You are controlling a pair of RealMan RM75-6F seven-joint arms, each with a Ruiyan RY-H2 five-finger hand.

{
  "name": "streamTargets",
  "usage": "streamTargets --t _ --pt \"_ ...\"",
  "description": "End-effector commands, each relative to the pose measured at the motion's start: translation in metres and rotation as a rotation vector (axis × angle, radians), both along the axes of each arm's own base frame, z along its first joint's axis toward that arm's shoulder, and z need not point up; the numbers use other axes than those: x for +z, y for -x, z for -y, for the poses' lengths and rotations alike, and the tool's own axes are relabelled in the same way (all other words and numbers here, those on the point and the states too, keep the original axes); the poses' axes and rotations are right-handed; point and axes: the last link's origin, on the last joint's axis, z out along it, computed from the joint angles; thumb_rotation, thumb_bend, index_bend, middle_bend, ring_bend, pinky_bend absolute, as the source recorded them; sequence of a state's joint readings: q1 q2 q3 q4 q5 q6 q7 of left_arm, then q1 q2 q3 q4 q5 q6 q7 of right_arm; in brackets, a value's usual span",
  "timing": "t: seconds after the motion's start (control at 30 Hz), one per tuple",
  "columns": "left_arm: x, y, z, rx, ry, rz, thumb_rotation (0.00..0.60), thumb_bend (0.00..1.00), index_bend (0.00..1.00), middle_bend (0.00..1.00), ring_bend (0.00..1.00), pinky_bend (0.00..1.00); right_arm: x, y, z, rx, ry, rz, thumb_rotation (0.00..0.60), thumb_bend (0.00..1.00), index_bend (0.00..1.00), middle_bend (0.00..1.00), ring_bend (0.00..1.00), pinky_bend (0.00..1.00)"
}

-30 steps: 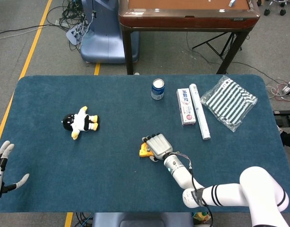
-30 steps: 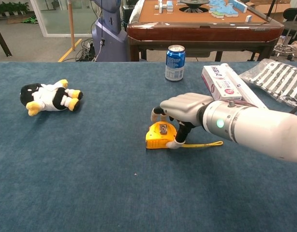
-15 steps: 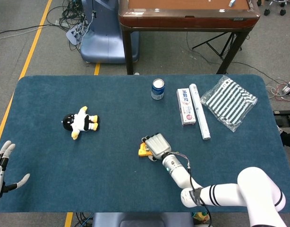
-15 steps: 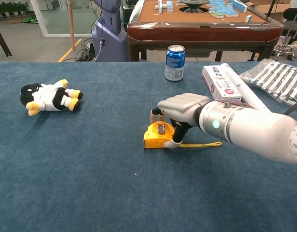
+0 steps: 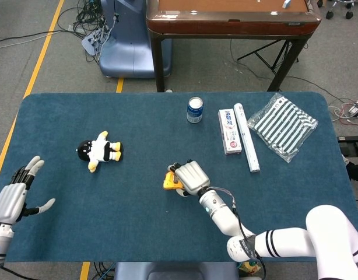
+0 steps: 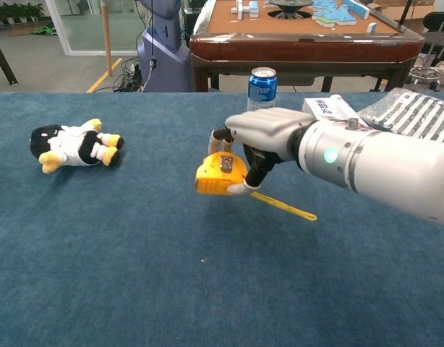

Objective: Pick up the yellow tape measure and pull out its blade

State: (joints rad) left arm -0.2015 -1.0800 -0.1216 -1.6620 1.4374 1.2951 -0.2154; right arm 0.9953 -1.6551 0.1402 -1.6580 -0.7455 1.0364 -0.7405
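My right hand grips the yellow tape measure above the table, strap trailing; my left hand hovers spread, holding nothing.

Your catalogue: tape measure, yellow case; table cloth, deep teal; penguin toy, black and white (yellow feet); can, blue and silver; pouch, dark-and-white striped; right hand, pale grey.

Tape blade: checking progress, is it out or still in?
Still in: a yellow wrist strap trails from the tape measure held by the right hand.
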Motion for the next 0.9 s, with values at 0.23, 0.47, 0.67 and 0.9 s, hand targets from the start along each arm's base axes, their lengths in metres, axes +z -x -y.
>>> streamTargets --t 0.23,0.47,0.67,0.9 --pt "-0.025 -0.037 -0.043 -0.058 0.079 0.112 0.600 0.19 0.00 0.00 0.00 0.00 0.013 -0.034 -0.002 -0.027 0.069 0.063 0.600 0.65 0.54 0.56 0.49 0.32" --pt "-0.040 -0.062 -0.054 -0.072 0.122 0.187 0.600 0.19 0.00 0.00 0.00 0.00 0.009 -0.051 -0.005 -0.037 0.102 0.098 0.600 0.65 0.54 0.56 0.49 0.32" --pt "-0.054 -0.077 -0.057 -0.085 0.158 0.212 0.600 0.19 0.00 0.00 0.00 0.00 0.005 -0.064 -0.005 -0.035 0.125 0.123 0.600 0.65 0.55 0.57 0.50 0.32" --pt "-0.066 -0.091 -0.059 -0.092 0.185 0.272 0.600 0.19 0.00 0.00 0.00 0.00 -0.001 -0.078 -0.005 -0.028 0.129 0.134 0.600 0.66 0.55 0.57 0.50 0.32"
